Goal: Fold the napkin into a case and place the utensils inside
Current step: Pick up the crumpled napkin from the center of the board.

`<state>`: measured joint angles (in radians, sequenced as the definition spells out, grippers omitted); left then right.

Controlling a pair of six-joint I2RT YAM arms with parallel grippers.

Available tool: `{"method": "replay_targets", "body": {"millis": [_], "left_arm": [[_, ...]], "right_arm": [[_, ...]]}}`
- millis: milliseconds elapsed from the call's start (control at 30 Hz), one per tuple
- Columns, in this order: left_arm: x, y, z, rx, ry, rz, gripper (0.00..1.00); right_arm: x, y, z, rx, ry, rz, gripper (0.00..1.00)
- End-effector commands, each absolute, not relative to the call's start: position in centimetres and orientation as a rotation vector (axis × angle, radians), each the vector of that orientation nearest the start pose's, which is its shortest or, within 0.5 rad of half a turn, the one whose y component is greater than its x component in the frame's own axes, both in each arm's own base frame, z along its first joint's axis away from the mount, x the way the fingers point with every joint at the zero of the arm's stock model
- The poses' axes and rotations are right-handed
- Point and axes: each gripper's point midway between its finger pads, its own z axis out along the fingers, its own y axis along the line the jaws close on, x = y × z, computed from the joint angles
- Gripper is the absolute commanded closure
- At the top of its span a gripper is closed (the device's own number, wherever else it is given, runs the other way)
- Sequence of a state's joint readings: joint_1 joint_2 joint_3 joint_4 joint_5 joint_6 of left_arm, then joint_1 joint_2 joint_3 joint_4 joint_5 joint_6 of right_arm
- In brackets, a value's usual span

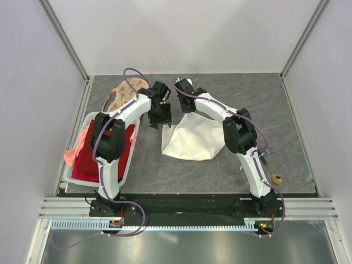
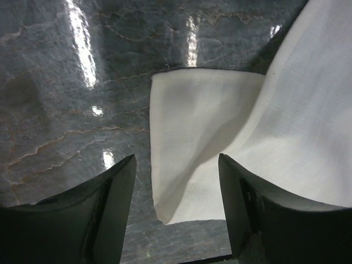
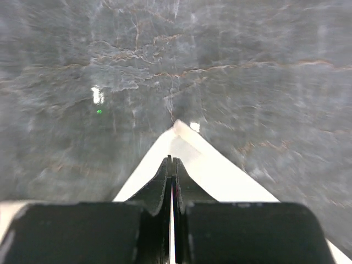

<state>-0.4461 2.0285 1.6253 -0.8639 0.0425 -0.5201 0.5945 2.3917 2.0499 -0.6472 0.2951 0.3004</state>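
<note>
Item: white tray, left of the frame on the grey bench in the top view. It contains a red cloth, and a pink cloth hangs over its left rim. A peach floral cloth lies at its far end; whether inside the tray or on the bench cannot be told. Item: napkin, cream-white, at the centre of the bench, spread loosely, not yet a case. Item: utensils, gold, at lower right beside the right arm's base, well apart from the napkin and seen in the top view only. Left fingers are released and spread wide; their own view shows a turned-over napkin corner lying between them, untouched. Right fingers are clenched above a pointed corner of the napkin. That corner shows plainly in the right wrist view alone.
</note>
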Motion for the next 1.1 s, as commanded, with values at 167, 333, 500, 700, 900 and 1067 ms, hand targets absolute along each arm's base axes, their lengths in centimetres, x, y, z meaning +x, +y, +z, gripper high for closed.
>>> {"method": "replay_targets", "body": {"millis": [167, 333, 500, 700, 900, 1067], "left_arm": [[36.8, -20.9, 8.6, -0.095, 2.863, -0.332, 0.36], [34.7, -20.4, 8.8, -0.124, 2.884, -0.348, 0.36], [34.0, -20.0, 9.1, -0.129, 2.883, -0.346, 0.37], [34.0, -20.3, 9.5, -0.127, 2.878, -0.373, 0.37], [33.9, -20.1, 9.6, -0.114, 2.873, -0.367, 0.37], [34.0, -20.1, 9.7, -0.114, 2.869, -0.367, 0.36]], "right_arm": [[50.5, 28.4, 9.5, -0.249, 2.376, 0.049, 0.53], [51.8, 29.1, 7.9, -0.265, 2.375, 0.033, 0.4], [52.1, 28.9, 6.5, -0.284, 2.389, -0.002, 0.4], [51.7, 28.1, 4.4, -0.306, 2.418, -0.064, 0.41], [50.5, 27.7, 2.0, -0.32, 2.474, -0.072, 0.46], [49.3, 27.2, 0.6, -0.327, 2.506, -0.069, 0.51]]}}
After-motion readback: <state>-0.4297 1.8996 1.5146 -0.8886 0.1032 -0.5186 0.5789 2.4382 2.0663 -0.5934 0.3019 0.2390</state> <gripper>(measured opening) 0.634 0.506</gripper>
